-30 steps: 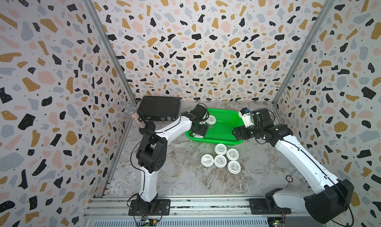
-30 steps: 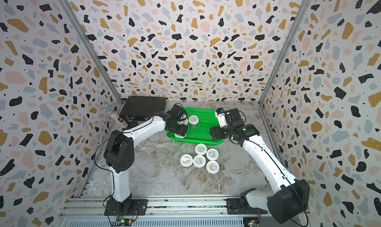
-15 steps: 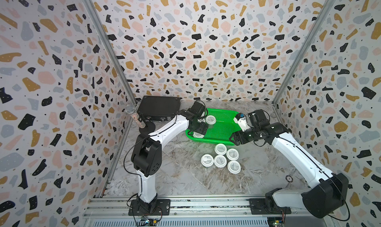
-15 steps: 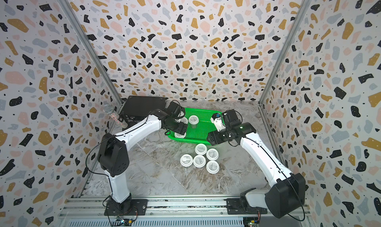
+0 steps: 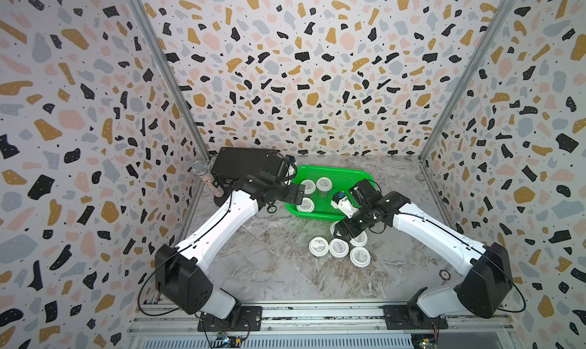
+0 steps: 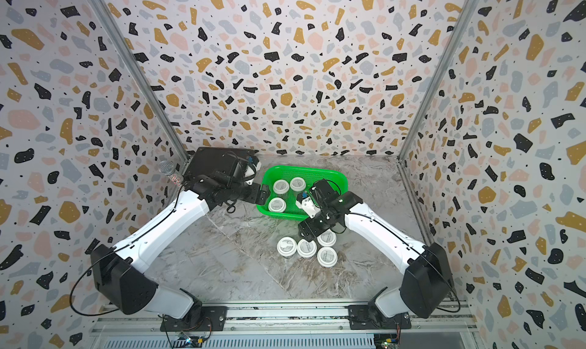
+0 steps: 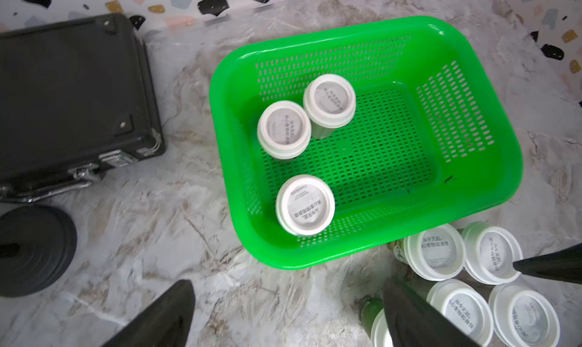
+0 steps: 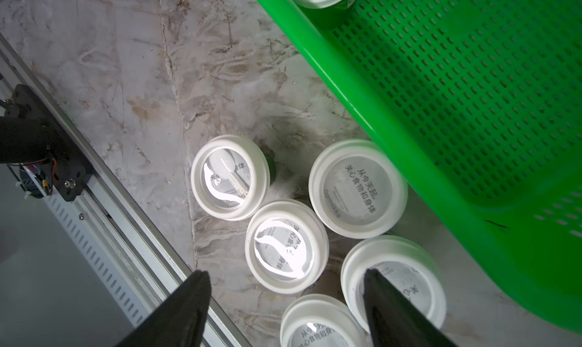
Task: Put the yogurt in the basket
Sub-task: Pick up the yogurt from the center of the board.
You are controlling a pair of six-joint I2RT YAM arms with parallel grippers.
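- On the counter (image 5: 269,277), just outside the near rim of the basket (image 5: 333,169), five yogurt cups (image 8: 286,246) stand upright in a tight cluster, lids touching or nearly so. Three more stand inside the basket, toward its left side.
- My right pincer (image 8: 285,274) hangs spread over that cluster with nothing between its fingers. My left pincer (image 7: 286,284) is spread and empty too, beside the basket's left rim.
- I judge each cup small and light, with a stiff white lid and a thin clear body that could dent or slip under a hard squeeze.
- I'd take hold across the body just under the lid's lip, so the lip works as a ledge.
- The packing is the trouble, since it leaves little gap between neighbours for a finger. The outer cups, open to bare counter on one side, look easiest.
- The cup nearest the basket sits just beside its wall, so a finger there may nudge the rim.
- Each cup must rise above the rolled rim before crossing it.
- The basket's right half is bare, with plenty of room to set cups down. The black case (image 7: 69,87) lies well clear on the left.
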